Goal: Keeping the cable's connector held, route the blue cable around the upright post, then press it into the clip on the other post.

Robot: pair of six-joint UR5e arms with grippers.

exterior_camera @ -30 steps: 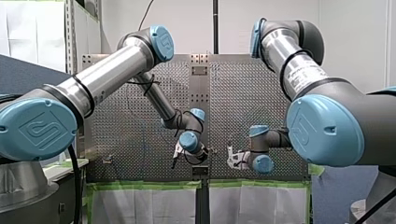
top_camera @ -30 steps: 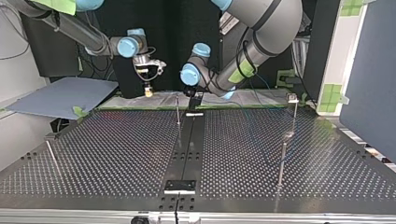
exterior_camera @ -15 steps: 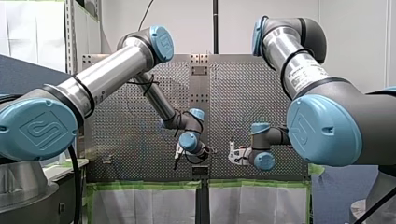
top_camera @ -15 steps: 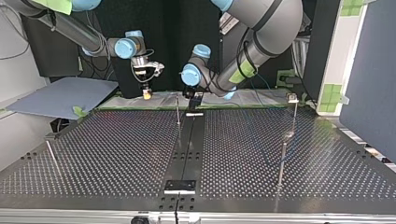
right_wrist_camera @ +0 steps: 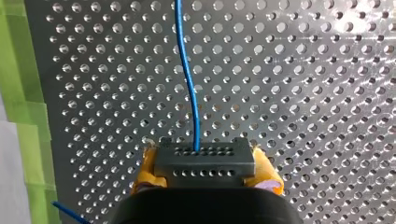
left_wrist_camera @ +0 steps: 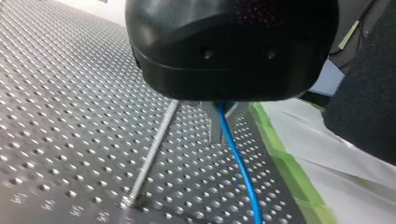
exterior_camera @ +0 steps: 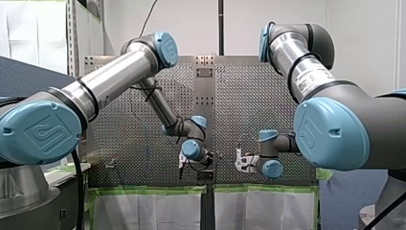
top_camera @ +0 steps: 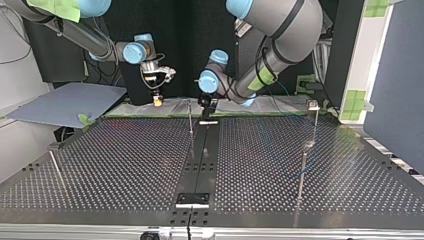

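Right gripper (right_wrist_camera: 205,173) — jaws clamped on the connector (right_wrist_camera: 204,158), so the holding requirement is met. Left gripper (left_wrist_camera: 219,119) — jaws narrow, closed on the cable (left_wrist_camera: 236,158), just beside the post (left_wrist_camera: 154,154). Judged: the cable is not yet round the post. Routing and pressing into the clip (top_camera: 313,104) are both outstanding.

Perforated worktop (top_camera: 125,165) fills the top view, with a black strip (top_camera: 202,160) running down its middle from twelve to six o'clock and a pale plate (top_camera: 192,200) at the six o'clock end. Green tape (top_camera: 135,116) edges the far side, white sheeting (top_camera: 272,104) beyond it. At ten o'clock, a grey-blue board (top_camera: 65,102); at eight, possibly a thin leaning rod (top_camera: 56,170).
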